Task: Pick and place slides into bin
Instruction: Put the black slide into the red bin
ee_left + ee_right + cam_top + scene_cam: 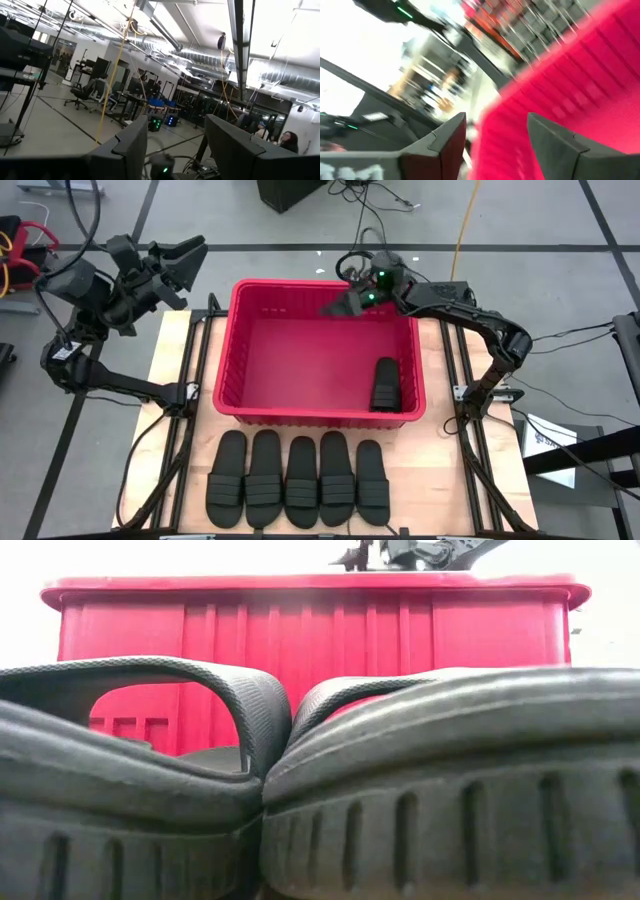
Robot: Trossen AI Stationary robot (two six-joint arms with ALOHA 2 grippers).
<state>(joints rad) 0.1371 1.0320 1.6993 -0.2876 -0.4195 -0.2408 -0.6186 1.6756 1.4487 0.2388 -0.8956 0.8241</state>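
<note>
No readable text, label, brand, number or sign in any view. A white sheet (541,434) lies on the floor outside the right arm's base, with dark marks too small to read. Bin (228,360) and slides (299,480) carry no legible print

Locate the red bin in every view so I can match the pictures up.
High view: the red bin fills the centre of the table, one slide lying at its right end.
Low view: the bin's front wall spans the width behind two slides.
Left wrist view: not in it.
Right wrist view: a blurred red wall beyond the open right gripper.
Shared landmark: the bin's rim.
</note>
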